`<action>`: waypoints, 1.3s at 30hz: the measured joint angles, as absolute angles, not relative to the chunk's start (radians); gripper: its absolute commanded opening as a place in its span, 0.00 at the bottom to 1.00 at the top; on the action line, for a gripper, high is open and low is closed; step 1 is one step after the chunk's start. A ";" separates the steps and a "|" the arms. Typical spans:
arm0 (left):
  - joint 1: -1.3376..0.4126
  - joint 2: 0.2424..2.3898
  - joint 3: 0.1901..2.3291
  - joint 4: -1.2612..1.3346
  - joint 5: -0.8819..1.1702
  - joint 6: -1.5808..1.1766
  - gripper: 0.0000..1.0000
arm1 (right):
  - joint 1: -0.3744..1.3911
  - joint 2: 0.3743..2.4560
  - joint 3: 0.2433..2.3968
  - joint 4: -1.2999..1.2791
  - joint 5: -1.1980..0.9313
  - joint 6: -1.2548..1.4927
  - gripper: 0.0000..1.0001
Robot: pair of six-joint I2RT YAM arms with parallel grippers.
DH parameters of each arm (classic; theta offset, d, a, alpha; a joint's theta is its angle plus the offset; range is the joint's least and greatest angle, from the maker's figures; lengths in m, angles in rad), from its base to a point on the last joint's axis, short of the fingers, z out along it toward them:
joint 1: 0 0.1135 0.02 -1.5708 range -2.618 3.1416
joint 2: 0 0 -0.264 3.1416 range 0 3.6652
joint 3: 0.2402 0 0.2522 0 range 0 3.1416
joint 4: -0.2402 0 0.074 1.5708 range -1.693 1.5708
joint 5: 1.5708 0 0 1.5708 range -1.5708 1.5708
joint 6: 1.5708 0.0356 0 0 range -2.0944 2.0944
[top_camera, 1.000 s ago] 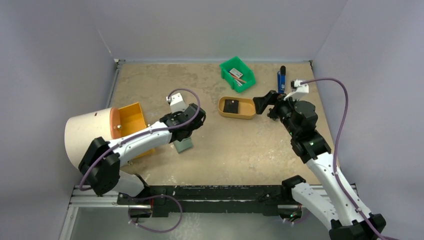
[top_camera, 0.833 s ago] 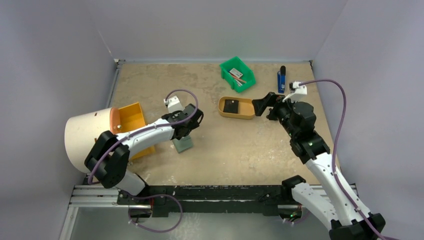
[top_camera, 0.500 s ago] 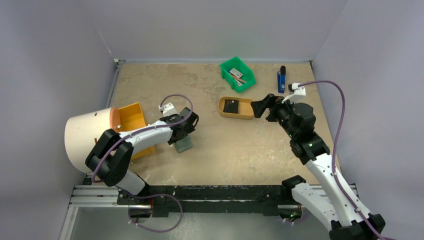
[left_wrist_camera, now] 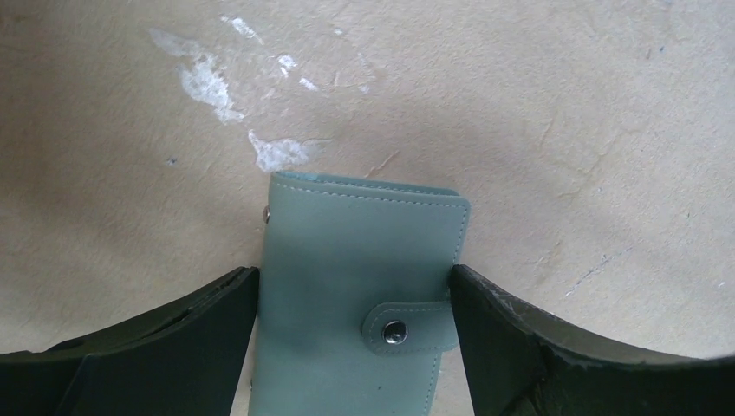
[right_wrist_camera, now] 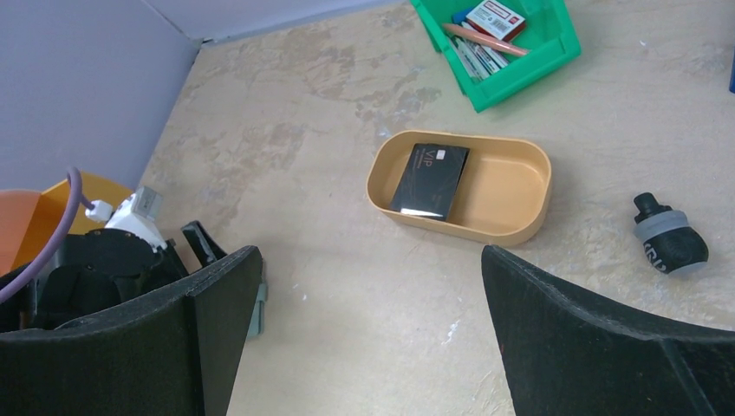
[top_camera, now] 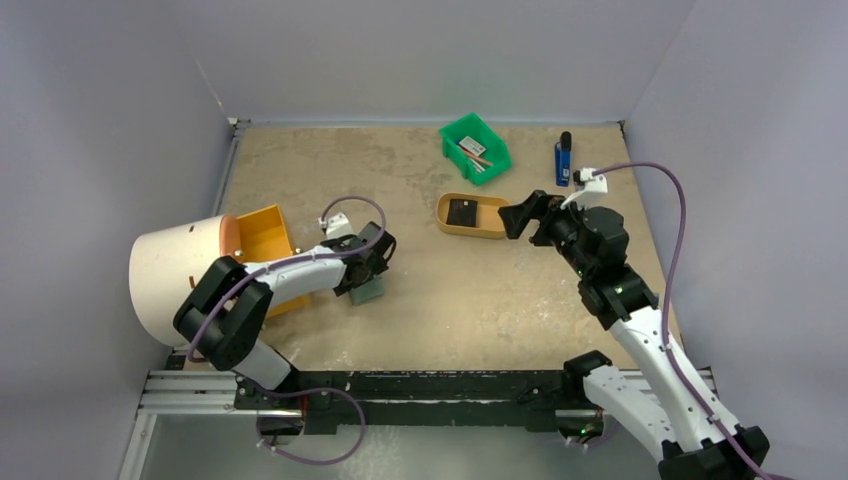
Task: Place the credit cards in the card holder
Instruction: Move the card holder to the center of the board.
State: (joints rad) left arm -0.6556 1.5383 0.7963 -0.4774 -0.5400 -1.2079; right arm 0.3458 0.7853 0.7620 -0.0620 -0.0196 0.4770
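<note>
Straddling the card holder (left_wrist_camera: 364, 230), the left gripper (left_wrist_camera: 351, 272) has its jaws spread wide, one dark finger at each long edge of the grey-green wallet; whether they touch those edges cannot be told. The wallet lies flat on the tabletop (left_wrist_camera: 537, 104), folded shut, with its strap across the front and the round snap (left_wrist_camera: 395, 329) fastened. From above, it sits just right of the orange bin (top_camera: 262, 235), mostly hidden under the left gripper. The right gripper (right_wrist_camera: 371, 258) hangs with its jaws spread just as wide and nothing between them, near the right end of the tan oval tray (right_wrist_camera: 520, 234). The credit cards (right_wrist_camera: 429, 180) rest as a black stack inside that tray, toward its left end, well apart from the wallet. A green plastic bin (right_wrist_camera: 520, 74) of small items stands beyond the tray, and a small black and grey knob (right_wrist_camera: 672, 245) lies on the table to its right.
</note>
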 measured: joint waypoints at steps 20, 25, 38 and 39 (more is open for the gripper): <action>-0.796 1.784 1.020 -0.160 -0.332 -1.045 0.74 | 0.346 0.833 0.684 -0.133 -0.049 0.452 0.95; -0.796 1.757 1.004 -0.168 -0.327 -1.071 0.77 | 0.358 0.889 0.684 -0.138 -0.062 0.450 0.91; -0.698 1.580 0.835 -0.129 -0.253 -1.072 0.59 | 0.605 1.231 0.735 -0.092 0.031 0.540 0.72; -0.691 1.580 0.820 -0.120 -0.245 -1.073 0.59 | 0.607 1.254 0.736 -0.081 0.031 0.553 0.72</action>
State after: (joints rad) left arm -0.6910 1.5803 0.8200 -0.1204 -0.2451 -1.0729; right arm 0.6067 1.2541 0.7361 -0.0811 0.0315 0.5533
